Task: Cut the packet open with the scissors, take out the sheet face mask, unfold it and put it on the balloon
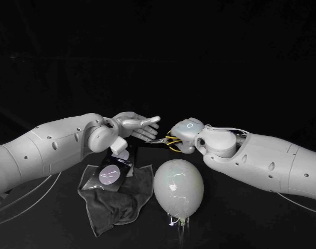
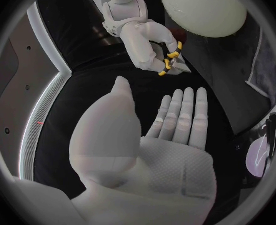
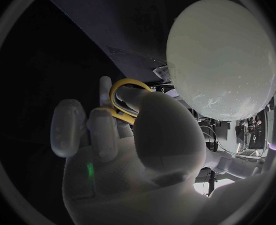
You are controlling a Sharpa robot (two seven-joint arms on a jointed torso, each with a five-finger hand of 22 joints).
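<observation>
Currently: right hand clenches yellow-handled scissors, blades toward flat, empty left hand, likely readied for cutting; dark glossy packet lies on grey cloth beside pale egg-shaped balloon.

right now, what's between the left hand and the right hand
The scissors, held in the right hand, their blades pointing toward the open left hand. Past the tips the gap is bare. Head and left wrist views show it.
</observation>
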